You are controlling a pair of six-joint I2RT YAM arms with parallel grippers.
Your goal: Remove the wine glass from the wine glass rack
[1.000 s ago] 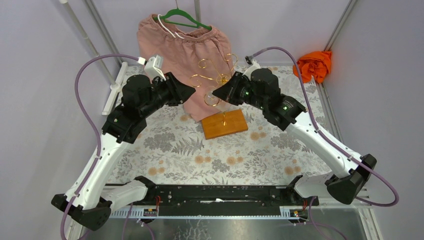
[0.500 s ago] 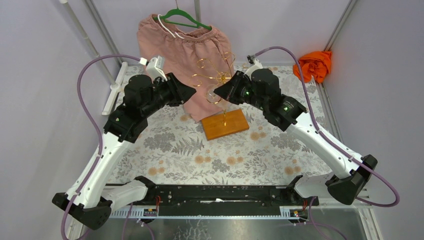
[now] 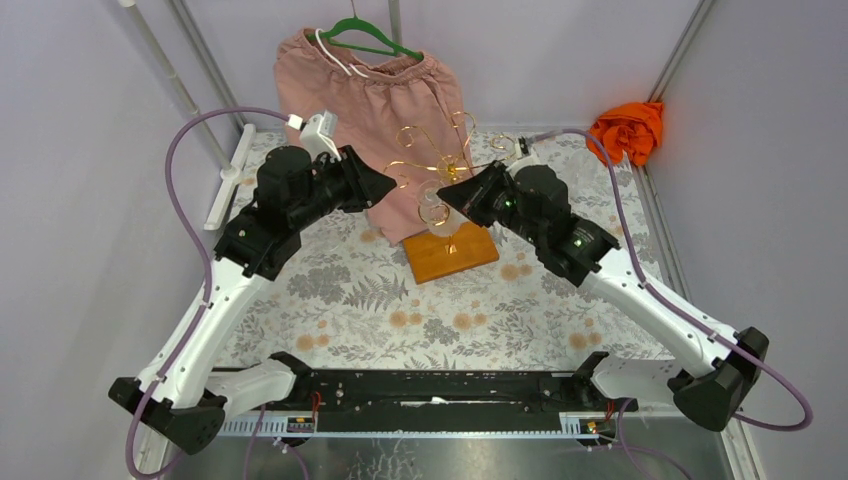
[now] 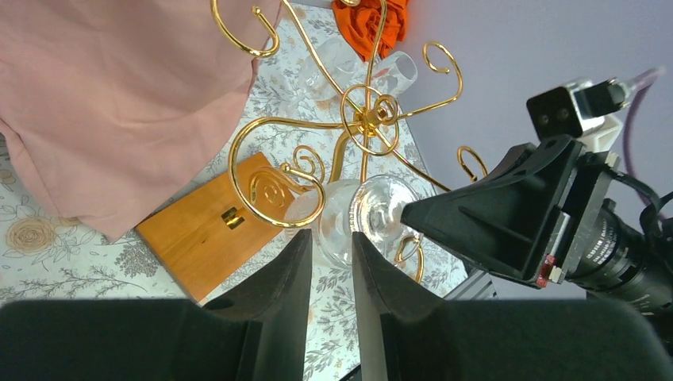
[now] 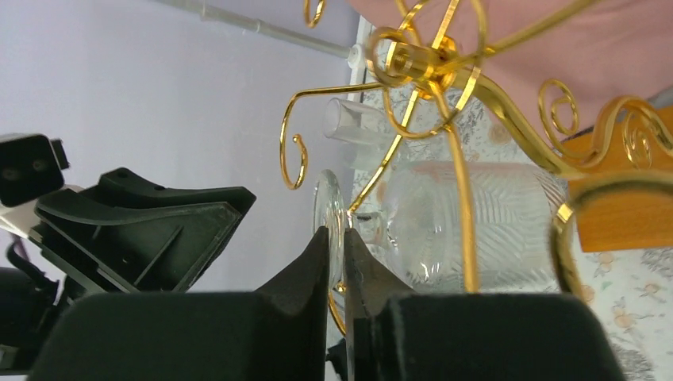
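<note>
The wine glass rack (image 3: 432, 150) is a gold wire stand on an orange-brown wooden base (image 3: 452, 252); it also shows in the left wrist view (image 4: 367, 119) and the right wrist view (image 5: 421, 59). A clear wine glass (image 3: 436, 211) is upside down among its lower arms. My right gripper (image 3: 446, 197) is shut on the rim of the glass's foot (image 5: 329, 213); the ribbed bowl (image 5: 476, 226) sits behind a gold wire. My left gripper (image 4: 329, 238) is slightly open and empty, its tips just short of the bowl (image 4: 341, 222).
Pink shorts (image 3: 365, 95) hang on a green hanger behind the rack, touching its far side. An orange cloth (image 3: 628, 128) lies at the back right corner. A white bracket (image 3: 226, 180) stands at the left table edge. Grey walls close in.
My right gripper has moved down and towards the near side with the glass's foot in it, so the glass sits lower. My left arm has edged towards the rack.
</note>
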